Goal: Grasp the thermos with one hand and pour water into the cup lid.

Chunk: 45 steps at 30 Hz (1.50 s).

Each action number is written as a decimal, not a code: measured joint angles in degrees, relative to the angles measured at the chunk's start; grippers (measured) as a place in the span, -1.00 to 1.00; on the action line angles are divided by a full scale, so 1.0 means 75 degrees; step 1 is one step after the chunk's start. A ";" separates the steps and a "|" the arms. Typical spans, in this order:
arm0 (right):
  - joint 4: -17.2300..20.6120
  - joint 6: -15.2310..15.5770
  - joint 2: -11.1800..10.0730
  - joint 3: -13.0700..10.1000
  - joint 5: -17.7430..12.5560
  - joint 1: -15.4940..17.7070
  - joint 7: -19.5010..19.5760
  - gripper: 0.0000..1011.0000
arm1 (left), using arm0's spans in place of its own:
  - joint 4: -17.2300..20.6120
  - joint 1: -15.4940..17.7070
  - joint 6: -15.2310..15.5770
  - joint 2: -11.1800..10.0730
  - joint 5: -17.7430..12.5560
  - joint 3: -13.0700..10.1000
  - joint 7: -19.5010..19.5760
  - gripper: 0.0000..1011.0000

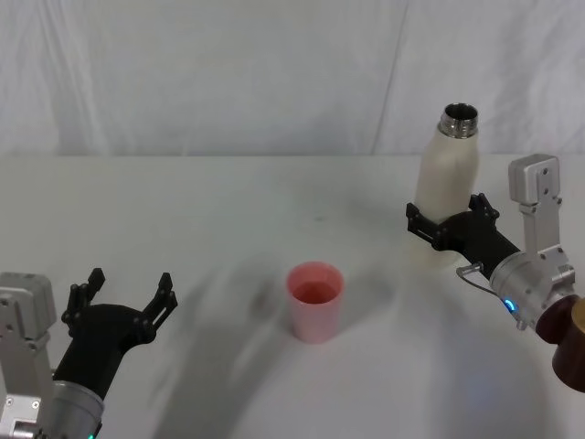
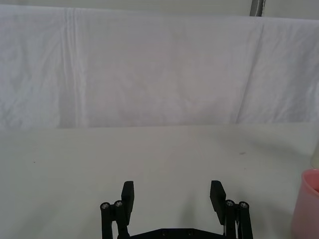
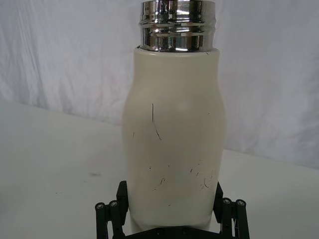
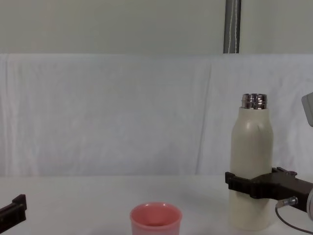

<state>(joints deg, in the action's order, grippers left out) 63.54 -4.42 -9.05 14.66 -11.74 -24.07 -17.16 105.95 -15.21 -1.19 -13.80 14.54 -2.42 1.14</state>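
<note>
The cream-white thermos (image 1: pixel 448 187) stands upright on the table at the right, its steel neck uncapped. My right gripper (image 1: pixel 445 230) is around its lower body, one jaw on each side with no gap showing. The right wrist view has the thermos (image 3: pixel 172 149) between the fingers (image 3: pixel 122 194), and the chest view shows the black jaws wrapped around the thermos (image 4: pixel 252 161). The pink cup lid (image 1: pixel 315 300) stands upright at the table's middle, to the left of the thermos and apart from it. My left gripper (image 1: pixel 128 294) rests open at the near left, holding nothing.
A white cloth hangs as a backdrop behind the table. A brown round object (image 1: pixel 567 334) sits at the right edge by my right wrist. Bare table lies between the cup lid (image 4: pixel 155 219) and both grippers.
</note>
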 joint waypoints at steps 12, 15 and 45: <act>0.0000 -0.0002 0.0000 -0.0003 -0.0002 0.0002 -0.0008 0.98 | 0.0000 0.0000 0.0000 -0.0001 0.0000 0.0000 0.0000 0.98; 0.0000 -0.0013 0.0001 -0.0020 -0.0035 0.0011 -0.0031 0.98 | -0.0001 0.0000 0.0000 0.0000 0.0000 0.0000 0.0000 0.98; 0.0673 0.0164 -0.0315 -0.0082 -0.0441 0.0575 -0.0268 0.98 | 0.0000 0.0000 0.0000 0.0000 0.0000 0.0000 0.0000 0.98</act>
<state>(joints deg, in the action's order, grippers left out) 68.58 -3.18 -11.41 14.05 -15.05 -19.76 -19.17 105.95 -15.21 -1.19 -13.80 14.54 -2.42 1.14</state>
